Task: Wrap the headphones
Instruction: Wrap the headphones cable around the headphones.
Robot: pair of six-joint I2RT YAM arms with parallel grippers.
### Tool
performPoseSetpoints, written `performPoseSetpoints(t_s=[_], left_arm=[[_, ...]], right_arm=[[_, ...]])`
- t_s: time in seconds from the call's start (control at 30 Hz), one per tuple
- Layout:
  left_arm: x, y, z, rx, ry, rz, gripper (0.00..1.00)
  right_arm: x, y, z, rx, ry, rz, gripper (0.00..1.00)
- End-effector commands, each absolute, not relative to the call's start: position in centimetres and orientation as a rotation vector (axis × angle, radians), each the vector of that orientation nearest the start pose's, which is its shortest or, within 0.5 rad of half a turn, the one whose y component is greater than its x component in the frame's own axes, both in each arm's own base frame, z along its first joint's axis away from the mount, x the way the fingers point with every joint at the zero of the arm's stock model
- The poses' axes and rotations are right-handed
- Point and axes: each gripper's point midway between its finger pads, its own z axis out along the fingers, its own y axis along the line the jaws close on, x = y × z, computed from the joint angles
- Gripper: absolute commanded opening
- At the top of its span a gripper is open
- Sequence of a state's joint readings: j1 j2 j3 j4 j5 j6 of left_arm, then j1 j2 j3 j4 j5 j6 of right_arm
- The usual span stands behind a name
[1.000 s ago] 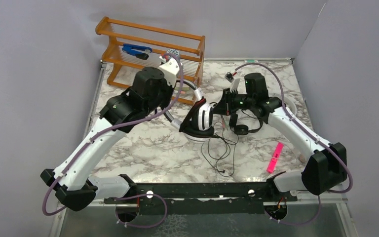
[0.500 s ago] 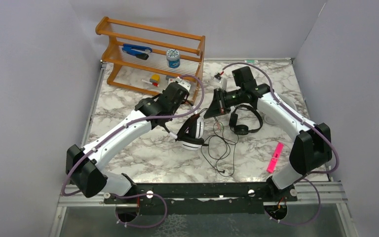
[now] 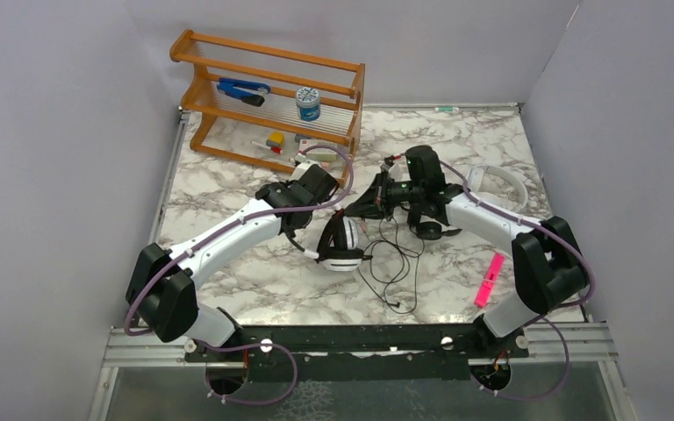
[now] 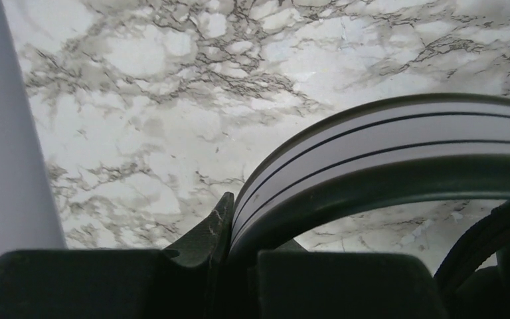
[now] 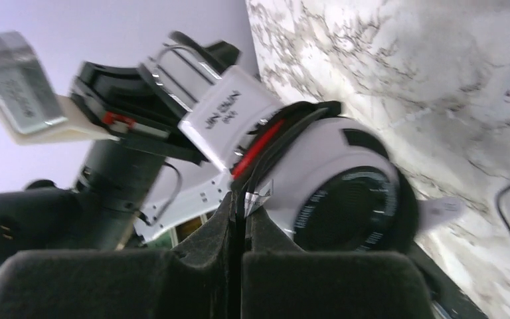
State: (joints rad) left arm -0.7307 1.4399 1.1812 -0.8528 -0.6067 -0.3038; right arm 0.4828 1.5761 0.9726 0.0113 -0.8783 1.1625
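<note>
Although part of the black cord lies in loose loops on the marble surface in the lower middle of the overhead view, with a pink marker to its right, the wrapping looks to have begun on one set only, so I judge the task to be at an early stage. Just above those loops, at the centre of the frame, the white headphones with black ear pads stand on edge between the two arms. The left hand comes in from the left with its fingers pressed onto the headband, which arches out of them across the left wrist view. The right hand reaches in from the right, just beside the ear cup, with its fingers pressed together on what looks like the cord where it runs along the cup. Most of the cord seems to be left to wind. Under the right arm lie the black headphones, and whether they are wrapped I cannot tell. Further right lie the all-white headphones, untouched. A wooden rack stands at the upper left
</note>
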Motion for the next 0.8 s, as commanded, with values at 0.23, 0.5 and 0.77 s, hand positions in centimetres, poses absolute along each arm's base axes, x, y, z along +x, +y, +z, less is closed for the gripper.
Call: performPoseSetpoints(t_s=[0.23, 0.5, 0.77], left_arm=[[27.1, -14.6, 11.2, 0.068, 2.468, 0.222, 0.00], [26.3, -17.1, 10.2, 0.005, 2.498, 0.001, 0.00], [25.1, -19.1, 9.5, -0.020, 2.521, -0.196, 0.00]], right_arm=[[29.4, 35.7, 20.6, 0.412, 2.484, 1.591, 0.05], [29.4, 36.0, 17.4, 0.440, 2.507, 1.323, 0.11], [29.6, 37.6, 14.3, 0.370, 2.543, 1.034, 0.13]])
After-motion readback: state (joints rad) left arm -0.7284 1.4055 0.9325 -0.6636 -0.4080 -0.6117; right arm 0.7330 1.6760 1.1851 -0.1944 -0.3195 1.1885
